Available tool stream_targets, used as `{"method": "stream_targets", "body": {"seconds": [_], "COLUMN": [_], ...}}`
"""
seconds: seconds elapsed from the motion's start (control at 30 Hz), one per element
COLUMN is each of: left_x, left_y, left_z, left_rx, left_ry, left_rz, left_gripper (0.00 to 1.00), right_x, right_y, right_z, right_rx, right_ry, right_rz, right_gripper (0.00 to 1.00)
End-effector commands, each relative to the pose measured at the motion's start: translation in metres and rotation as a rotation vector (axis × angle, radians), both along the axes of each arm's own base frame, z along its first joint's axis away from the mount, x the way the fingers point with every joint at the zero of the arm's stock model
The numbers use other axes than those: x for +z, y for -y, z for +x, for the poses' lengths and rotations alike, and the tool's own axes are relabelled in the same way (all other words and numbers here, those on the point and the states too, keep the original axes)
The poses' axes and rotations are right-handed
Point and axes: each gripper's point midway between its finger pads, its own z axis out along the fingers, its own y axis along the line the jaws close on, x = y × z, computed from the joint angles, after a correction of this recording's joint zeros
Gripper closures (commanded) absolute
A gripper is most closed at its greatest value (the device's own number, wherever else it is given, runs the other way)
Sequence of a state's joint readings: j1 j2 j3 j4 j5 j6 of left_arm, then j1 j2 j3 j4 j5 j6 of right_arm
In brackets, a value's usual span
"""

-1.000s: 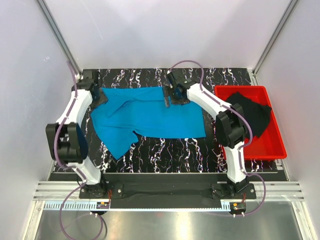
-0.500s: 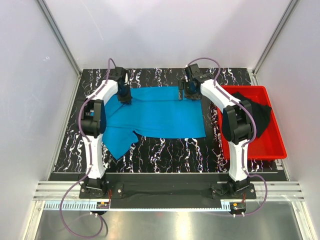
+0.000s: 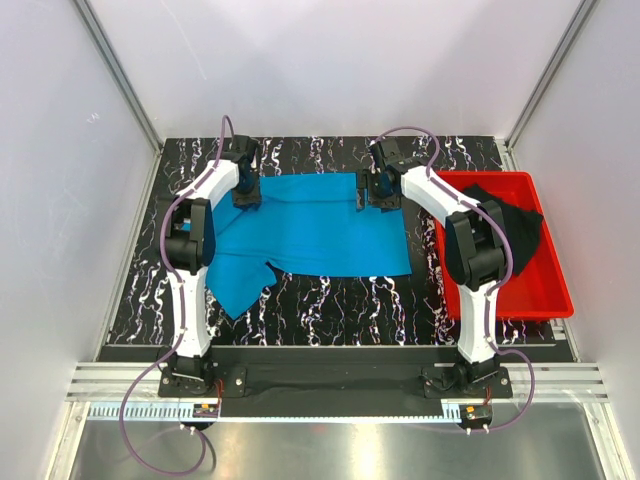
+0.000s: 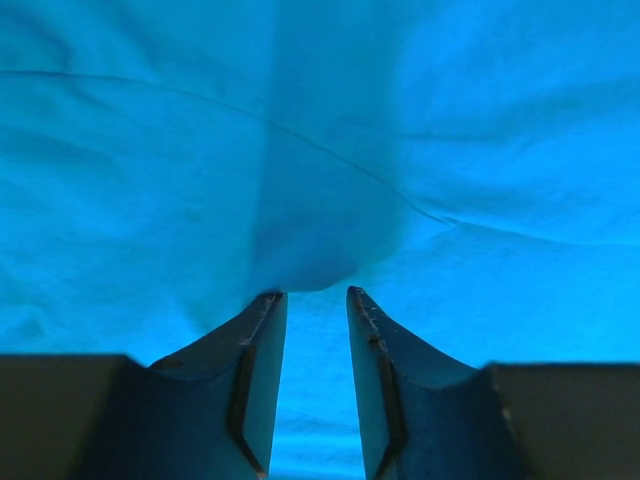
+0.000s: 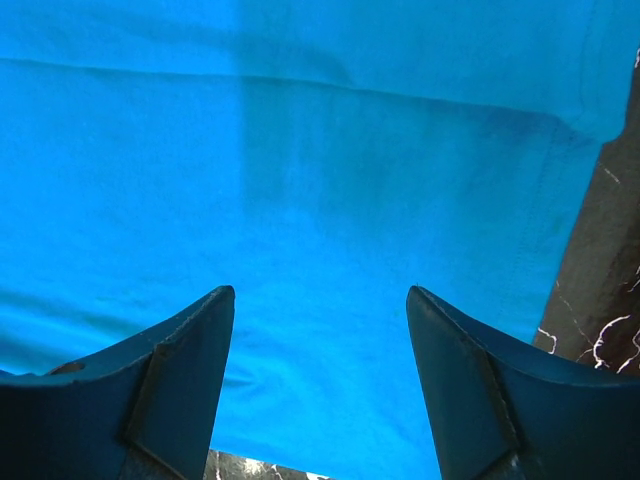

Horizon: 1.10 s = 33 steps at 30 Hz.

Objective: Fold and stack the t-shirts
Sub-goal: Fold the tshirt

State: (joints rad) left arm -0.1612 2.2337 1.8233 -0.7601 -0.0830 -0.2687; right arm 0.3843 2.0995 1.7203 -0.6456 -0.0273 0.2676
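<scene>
Bare marbled surface [image 3: 350, 305] lay open at 6 o'clock of the sky-blue t-shirt [image 3: 320, 225]. At 3 o'clock the red tray [image 3: 556, 300], holding the black t-shirt [image 3: 510, 225], blocked passage; enclosure walls [image 3: 330, 70] closed 12 o'clock.

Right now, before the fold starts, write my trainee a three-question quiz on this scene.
1. Short answer: where does the black t-shirt lie?
2. True or false: the fingers of the right gripper are spread wide over the blue t-shirt.
3. Pick one: the left gripper is at the blue t-shirt's
A) near edge, by the arm bases
B) far edge
C) neither, it is off the cloth

Key: 1, crumpled in the red tray; 2, true; 3, B.
</scene>
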Motion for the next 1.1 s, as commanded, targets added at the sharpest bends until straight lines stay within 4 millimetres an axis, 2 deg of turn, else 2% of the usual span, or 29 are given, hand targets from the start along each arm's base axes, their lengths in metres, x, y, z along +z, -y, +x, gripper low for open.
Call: {"method": "stream_targets", "body": {"seconds": [0.0, 0.2, 0.43, 0.6, 0.73, 0.97, 1.07], "left_x": [0.023, 0.025, 0.021, 0.019, 0.017, 0.007, 0.007], "left_y": [-0.012, -0.014, -0.015, -0.017, -0.016, -0.018, -0.021], "left_z": [0.013, 0.015, 0.016, 0.021, 0.02, 0.011, 0.013], "left_rx": [0.019, 0.025, 0.023, 0.023, 0.02, 0.021, 0.025], "left_ry": [0.067, 0.071, 0.067, 0.073, 0.063, 0.035, 0.039], "left_rz": [0.055, 0.067, 0.074, 0.088, 0.084, 0.101, 0.111], "left_gripper": [0.64, 0.6, 0.59, 0.61, 0.67, 0.64, 0.67], "right_x": [0.042, 0.044, 0.038, 0.035, 0.034, 0.04, 0.042], "right_y": [-0.007, -0.002, -0.006, -0.005, -0.005, -0.006, -0.006], "right_z": [0.007, 0.003, 0.0, -0.003, -0.006, -0.005, -0.005], "right_rx": [0.004, 0.004, 0.007, 0.01, 0.014, 0.016, 0.016], "right_ry": [0.097, 0.102, 0.082, 0.073, 0.068, 0.079, 0.082], "right_rz": [0.066, 0.05, 0.07, 0.071, 0.067, 0.074, 0.079], "right_gripper": [0.23, 0.23, 0.23, 0.24, 0.24, 0.24, 0.23]}}
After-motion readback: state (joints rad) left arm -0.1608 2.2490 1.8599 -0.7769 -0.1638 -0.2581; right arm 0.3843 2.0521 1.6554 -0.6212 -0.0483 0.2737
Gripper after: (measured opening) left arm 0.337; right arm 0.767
